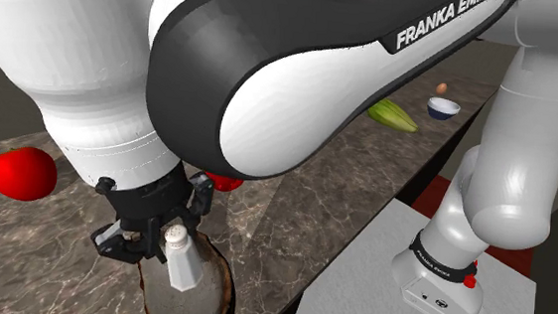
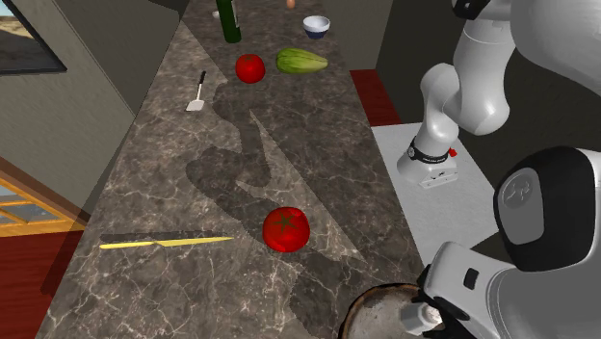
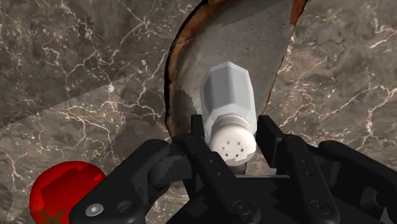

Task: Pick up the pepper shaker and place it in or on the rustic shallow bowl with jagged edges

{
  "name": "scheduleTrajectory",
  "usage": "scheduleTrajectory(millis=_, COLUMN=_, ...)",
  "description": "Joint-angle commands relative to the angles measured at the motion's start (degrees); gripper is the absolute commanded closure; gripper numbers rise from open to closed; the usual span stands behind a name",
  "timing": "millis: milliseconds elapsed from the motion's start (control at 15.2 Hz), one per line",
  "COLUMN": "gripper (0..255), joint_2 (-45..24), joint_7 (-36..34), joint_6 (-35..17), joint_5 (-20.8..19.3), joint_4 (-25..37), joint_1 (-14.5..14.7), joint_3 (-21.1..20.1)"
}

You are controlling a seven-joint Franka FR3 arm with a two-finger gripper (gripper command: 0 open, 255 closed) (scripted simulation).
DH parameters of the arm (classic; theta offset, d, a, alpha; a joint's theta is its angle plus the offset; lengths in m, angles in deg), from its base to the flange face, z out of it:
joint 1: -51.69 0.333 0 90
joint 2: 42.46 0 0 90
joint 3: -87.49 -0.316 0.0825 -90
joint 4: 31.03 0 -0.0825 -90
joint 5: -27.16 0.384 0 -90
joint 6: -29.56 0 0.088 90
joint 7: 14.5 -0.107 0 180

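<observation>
- The black two-finger end effector (image 3: 232,130) pinches the grey faceted pepper shaker with a white perforated cap (image 3: 228,92) just below the cap, one finger on either side.
- The shaker sits over the brown, jagged-rimmed shallow bowl (image 3: 181,70) on the dark marble table (image 3: 76,57); whether its base touches the bowl cannot be told.
- Pickup and carry look done; setting down and release remain.
</observation>
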Motion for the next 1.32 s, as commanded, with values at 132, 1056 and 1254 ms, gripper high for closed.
scheduleTrajectory(millis=132, gripper=255, joint_2=-0.1, joint_7=0.0, joint_6=-0.1, joint_5=-0.1, joint_4=0.0, joint_1=0.0, joint_3=0.0)
scheduleTrajectory(millis=1056, gripper=0, joint_2=0.2, joint_7=0.5, joint_6=7.0, joint_5=0.6, joint_4=6.9, joint_1=0.8, joint_3=-0.5)
scheduleTrajectory(millis=1254, gripper=0, joint_2=0.2, joint_7=0.5, joint_6=7.0, joint_5=0.6, joint_4=6.9, joint_1=0.8, joint_3=-0.5)
